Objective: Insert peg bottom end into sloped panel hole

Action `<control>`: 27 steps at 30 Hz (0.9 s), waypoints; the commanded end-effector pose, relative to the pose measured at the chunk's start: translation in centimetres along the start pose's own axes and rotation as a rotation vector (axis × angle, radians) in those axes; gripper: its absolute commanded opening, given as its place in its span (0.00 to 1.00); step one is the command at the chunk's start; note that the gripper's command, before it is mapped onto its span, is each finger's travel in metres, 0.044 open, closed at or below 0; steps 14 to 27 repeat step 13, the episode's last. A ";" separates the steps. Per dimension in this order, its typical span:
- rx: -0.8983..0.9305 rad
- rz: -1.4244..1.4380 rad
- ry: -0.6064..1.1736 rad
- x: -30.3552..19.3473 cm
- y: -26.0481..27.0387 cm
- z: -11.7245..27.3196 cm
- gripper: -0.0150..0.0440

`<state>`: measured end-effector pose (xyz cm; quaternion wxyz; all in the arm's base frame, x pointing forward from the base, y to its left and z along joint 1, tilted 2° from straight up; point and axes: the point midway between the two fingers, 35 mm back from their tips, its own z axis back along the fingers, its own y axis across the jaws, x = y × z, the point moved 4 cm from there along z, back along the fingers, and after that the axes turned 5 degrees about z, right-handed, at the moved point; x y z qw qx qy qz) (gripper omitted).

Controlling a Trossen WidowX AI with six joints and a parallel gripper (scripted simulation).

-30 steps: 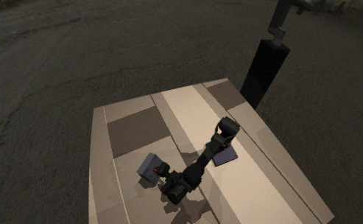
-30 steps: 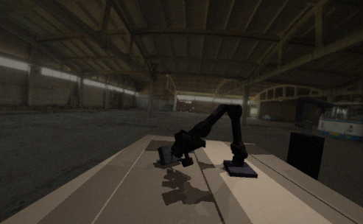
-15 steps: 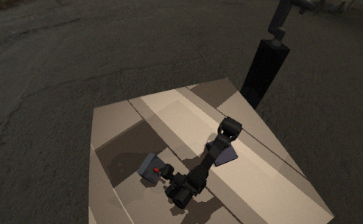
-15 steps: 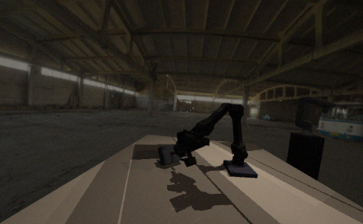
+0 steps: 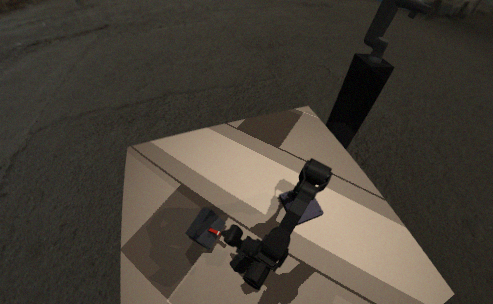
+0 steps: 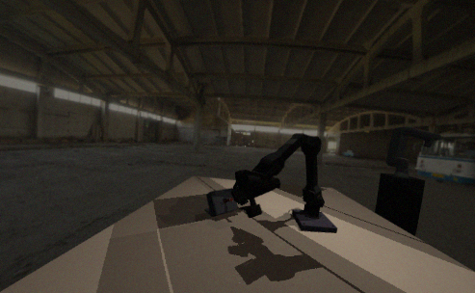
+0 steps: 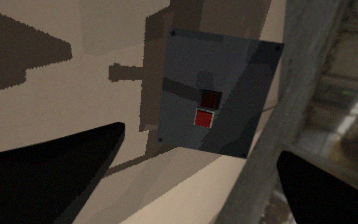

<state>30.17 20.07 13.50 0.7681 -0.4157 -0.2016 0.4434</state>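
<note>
The red peg (image 5: 213, 231) (image 6: 228, 199) (image 7: 204, 119) stands out from the face of the dark grey sloped panel (image 5: 207, 217) (image 6: 216, 205) (image 7: 185, 60), in its hole. In the wrist view its square red end has a pale rim, and its darker red side runs back into the dark square hole mouth. How deep it sits is hidden. My gripper (image 7: 199, 143) is open and empty. Its black fingertips stand wide apart, clear of the peg. In the top and exterior views the gripper is just off the panel's face, on the arm's side.
The arm's base plate (image 5: 313, 213) (image 6: 316, 224) is on the table (image 5: 211, 155) (image 6: 194, 260), to the right of the panel in the top and exterior views. A black pedestal (image 5: 358, 92) (image 6: 400, 198) with another dark arm stands beyond the table's edge. Shadows fall across the panel and table.
</note>
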 end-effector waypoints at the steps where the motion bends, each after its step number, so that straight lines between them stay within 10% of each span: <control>1: -0.005 -0.007 -0.003 0.0 -0.1 0.6 1.00; 27: -0.005 -0.007 -0.003 0.0 0.0 2.0 1.00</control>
